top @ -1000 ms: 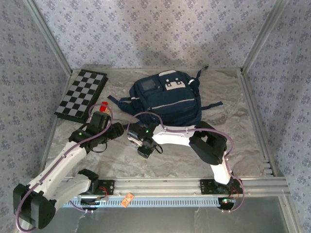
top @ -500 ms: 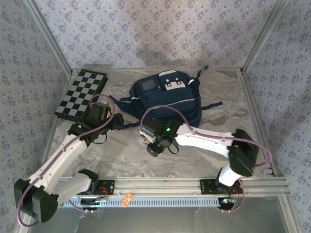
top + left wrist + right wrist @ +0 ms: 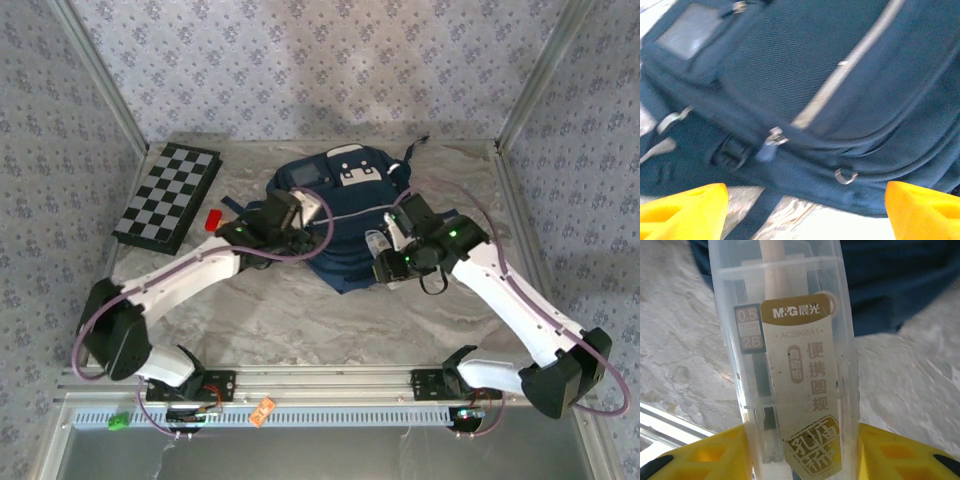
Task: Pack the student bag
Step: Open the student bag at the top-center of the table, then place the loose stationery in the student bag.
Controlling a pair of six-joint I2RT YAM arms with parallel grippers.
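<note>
Under right hand (image 3: 385, 262) gripping clear case (image 3: 790, 365), student bag (image 3: 350, 210) lies partly hidden.

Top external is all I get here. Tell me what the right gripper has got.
Observer: The right gripper clamps a clear plastic case; its label reads 0.5 and 2B.
Operator: Now check the left one.
Observer: The left gripper is open and empty, facing the student bag.
Operator: Report the zip in front of it.
Observer: A silver zipper pull hangs at the near seam, and that zip looks closed.
</note>
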